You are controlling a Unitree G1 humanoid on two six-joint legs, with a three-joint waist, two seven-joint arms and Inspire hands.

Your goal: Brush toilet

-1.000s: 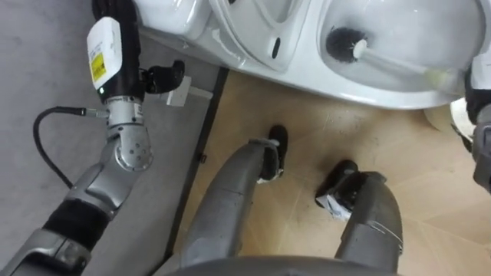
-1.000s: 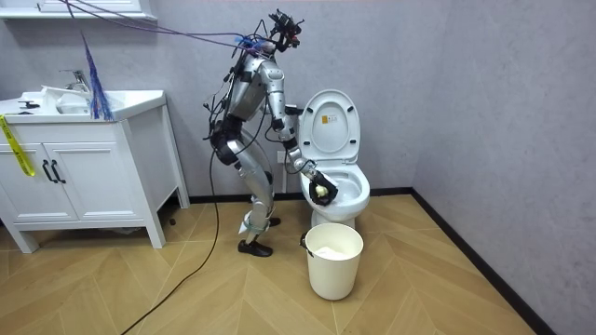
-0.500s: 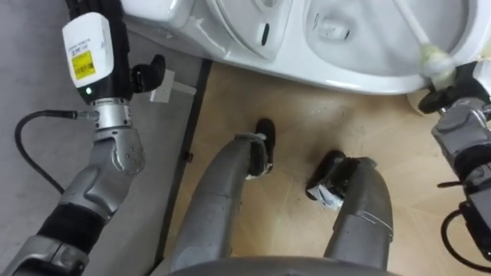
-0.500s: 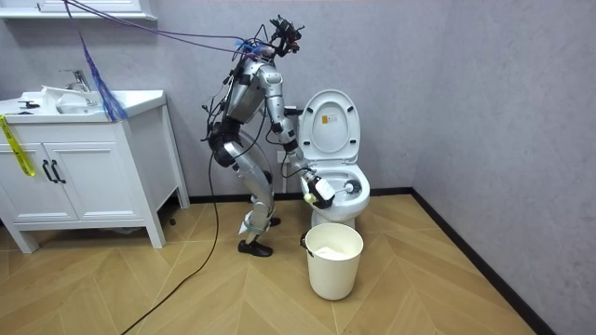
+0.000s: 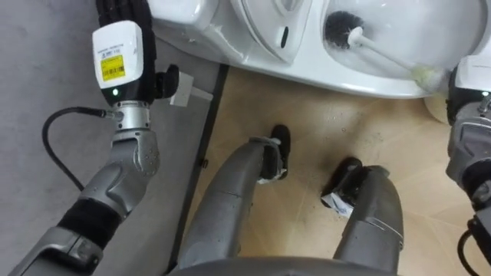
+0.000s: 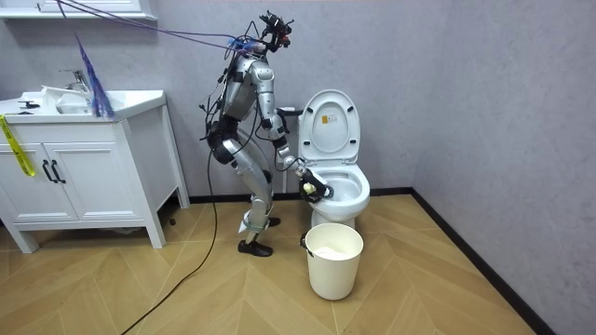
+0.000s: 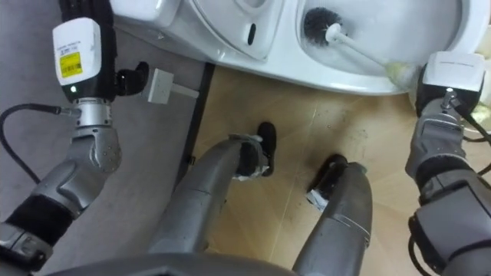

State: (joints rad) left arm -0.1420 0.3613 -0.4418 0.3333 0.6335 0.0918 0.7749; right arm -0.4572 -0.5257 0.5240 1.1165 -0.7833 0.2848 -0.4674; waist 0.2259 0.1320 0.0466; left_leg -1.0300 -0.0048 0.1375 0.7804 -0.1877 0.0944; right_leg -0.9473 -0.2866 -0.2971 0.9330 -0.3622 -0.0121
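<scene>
One toilet [image 6: 358,199], one brush [image 5: 338,29], one bucket [image 6: 333,263]

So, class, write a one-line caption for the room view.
Robot leaning at the toilet, right hand holding the toilet brush inside it, white bucket nearby.

I see a white bucket [image 6: 333,259] standing on the wooden floor [image 6: 186,298]; well apart, at the room view's left, a white cabinet [image 6: 84,177] carries a tap [image 6: 74,79], a yellow strip [image 6: 13,147] hanging off its corner
</scene>
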